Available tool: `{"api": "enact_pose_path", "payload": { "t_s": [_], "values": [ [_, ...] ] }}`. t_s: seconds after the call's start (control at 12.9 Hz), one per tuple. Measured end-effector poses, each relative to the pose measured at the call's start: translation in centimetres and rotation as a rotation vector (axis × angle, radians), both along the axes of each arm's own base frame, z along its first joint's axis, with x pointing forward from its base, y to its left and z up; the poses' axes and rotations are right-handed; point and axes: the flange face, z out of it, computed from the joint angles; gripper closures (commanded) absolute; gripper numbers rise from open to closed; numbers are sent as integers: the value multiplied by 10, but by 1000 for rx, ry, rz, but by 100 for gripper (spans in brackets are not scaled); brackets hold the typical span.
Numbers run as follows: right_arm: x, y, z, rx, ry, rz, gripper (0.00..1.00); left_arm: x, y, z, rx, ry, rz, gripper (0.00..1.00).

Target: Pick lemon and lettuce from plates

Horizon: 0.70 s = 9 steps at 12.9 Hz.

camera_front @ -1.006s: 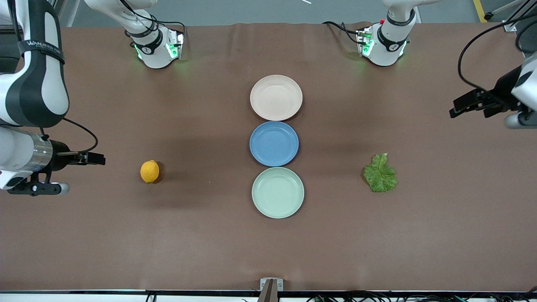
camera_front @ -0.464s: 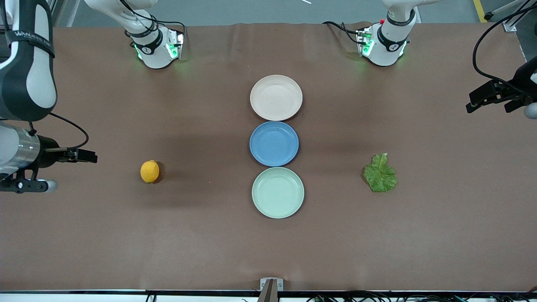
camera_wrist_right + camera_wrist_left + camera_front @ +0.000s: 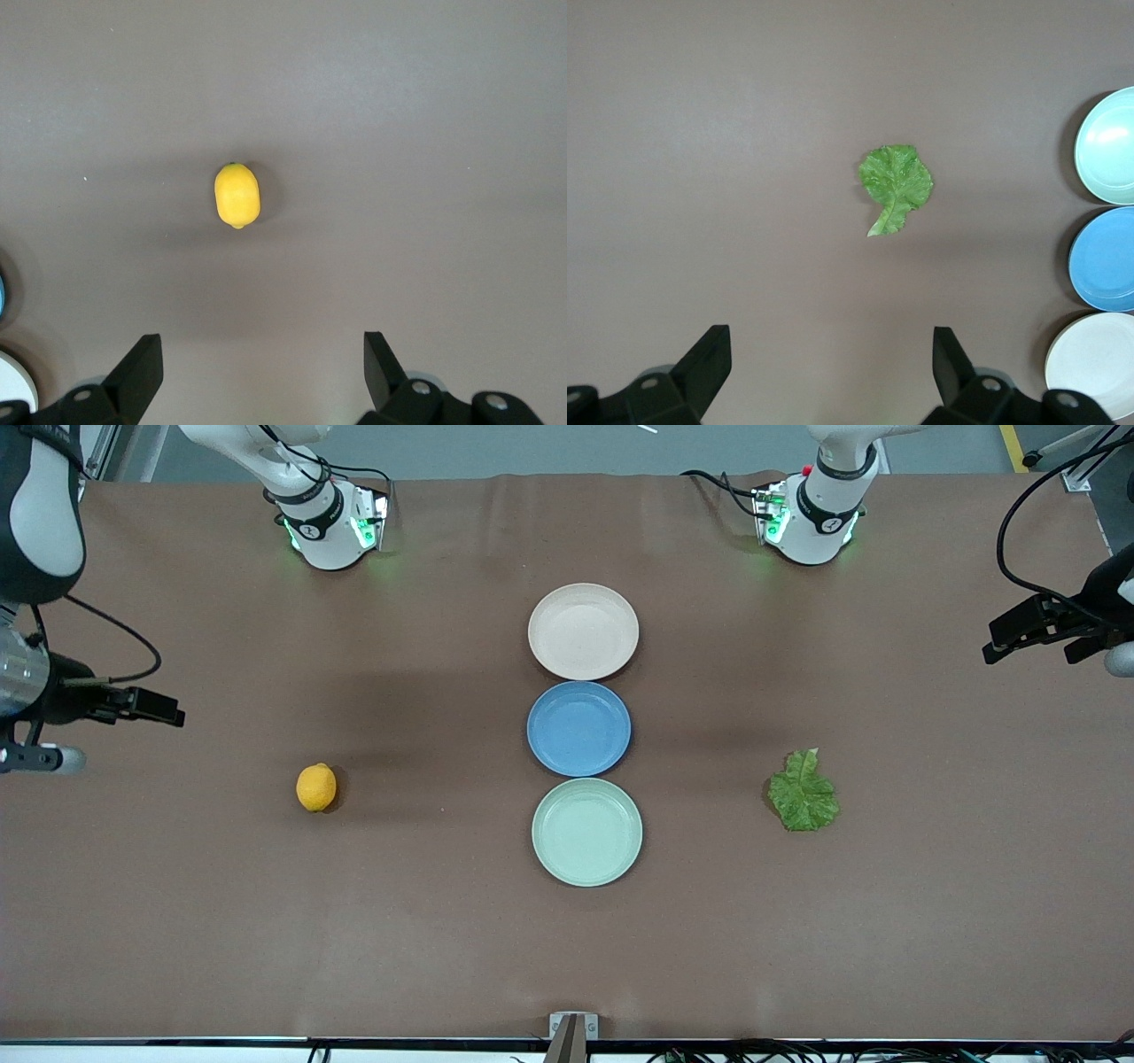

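The lemon (image 3: 316,787) is found on the bare desk (image 3: 443,957) toward the right arm's end, well apart from the plates. It is judged small, firm and smooth-skinned, so it may roll or slip; it is best taken across its narrow middle with the fingers set squarely.

The lettuce (image 3: 803,793) is laid flat on the desk toward the left arm's end, also off the plates. It is judged light, limp and easily torn; a gentle pinch near the stem tip or along the thicker midrib is advised, since a flat leaf gives little edge to catch.

The beige-pink plate (image 3: 583,631) and the mint green plate (image 3: 586,832) are seen bare, with a blue plate (image 3: 578,728) between them, the three touching or nearly so in one row down the middle of the desk. Both task items appear already removed from the plates.

The right hand (image 3: 257,367) is held wide open and empty, high over the desk near the lemon. The left hand (image 3: 831,363) is likewise spread wide and empty, over the desk near the lettuce. Nothing is touched by either.
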Motion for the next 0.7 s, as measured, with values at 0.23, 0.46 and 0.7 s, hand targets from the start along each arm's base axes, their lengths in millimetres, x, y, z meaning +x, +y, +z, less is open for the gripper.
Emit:
{"api": "enact_pose_path", "payload": {
  "t_s": [0.23, 0.46, 0.7],
  "values": [
    [-39, -2, 4, 9, -21, -3, 0, 0, 1, 0, 3, 1, 1, 0],
    [-54, -10, 10, 10, -36, -15, 0, 1, 1, -1, 4, 3, 2, 0],
    [-55, -3, 13, 8, -45, -1, 0, 1, 2, -2, 4, 4, 2, 0]
  ]
}}
